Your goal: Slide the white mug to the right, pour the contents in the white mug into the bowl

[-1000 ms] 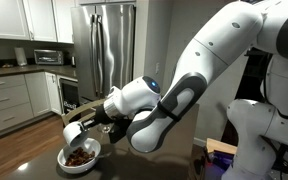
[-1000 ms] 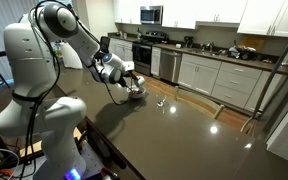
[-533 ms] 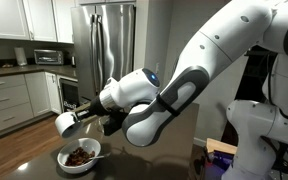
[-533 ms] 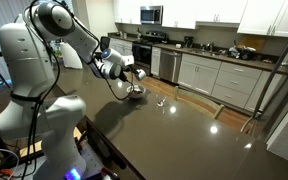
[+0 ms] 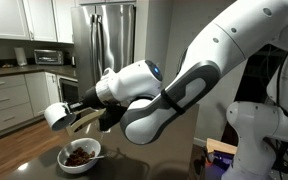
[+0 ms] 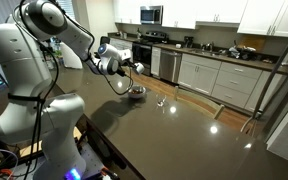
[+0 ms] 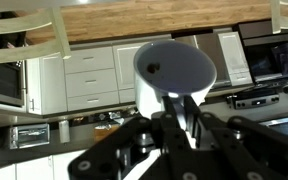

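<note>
We see the white mug (image 5: 55, 114), small, plain and glossy, tipped on its side in the air. It hangs above and slightly left of the bowl (image 5: 81, 156) of brown pieces on the dark table (image 6: 174, 130). The gripper (image 5: 71, 117) is clamped tight around it.

Nothing here is legible to me. No lettering, brand, number or sign can be read on the white mug (image 5: 55, 115), the arm (image 5: 214, 60), the refrigerator (image 5: 104, 40) or the microwave (image 5: 47, 57); any marks are too small or blurred.
</note>
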Controlling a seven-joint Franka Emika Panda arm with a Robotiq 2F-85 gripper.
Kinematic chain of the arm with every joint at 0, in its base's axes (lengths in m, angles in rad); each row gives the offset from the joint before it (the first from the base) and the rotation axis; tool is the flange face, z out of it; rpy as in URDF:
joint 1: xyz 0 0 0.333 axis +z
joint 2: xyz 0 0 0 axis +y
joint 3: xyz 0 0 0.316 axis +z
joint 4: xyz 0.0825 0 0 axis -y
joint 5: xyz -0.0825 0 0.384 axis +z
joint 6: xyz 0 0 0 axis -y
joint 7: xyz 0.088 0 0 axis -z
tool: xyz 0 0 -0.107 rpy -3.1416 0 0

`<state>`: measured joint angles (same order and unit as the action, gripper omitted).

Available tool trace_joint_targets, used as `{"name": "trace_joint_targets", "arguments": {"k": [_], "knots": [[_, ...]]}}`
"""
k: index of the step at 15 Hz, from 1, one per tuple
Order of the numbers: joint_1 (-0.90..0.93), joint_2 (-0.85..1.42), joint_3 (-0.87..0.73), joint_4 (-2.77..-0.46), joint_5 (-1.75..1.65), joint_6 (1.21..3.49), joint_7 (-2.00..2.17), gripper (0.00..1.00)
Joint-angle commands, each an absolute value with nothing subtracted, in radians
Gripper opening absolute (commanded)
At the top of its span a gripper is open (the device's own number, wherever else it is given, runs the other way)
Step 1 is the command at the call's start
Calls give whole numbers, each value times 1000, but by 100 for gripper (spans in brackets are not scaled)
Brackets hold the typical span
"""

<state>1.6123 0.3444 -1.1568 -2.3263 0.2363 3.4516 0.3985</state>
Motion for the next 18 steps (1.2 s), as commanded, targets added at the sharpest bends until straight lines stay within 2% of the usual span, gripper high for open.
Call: {"name": "trace_joint_targets", "arguments": {"k": [1,9,13,18], "knots": [[1703,390,-1246,-2312,263,3464,391,7],[1635,349,-1186,-2382,224,3472,420,7],[1433,275,-956,-2403,331,3469,326,7],[1263,281,-831,-2401,196,3449,453,7]]}}
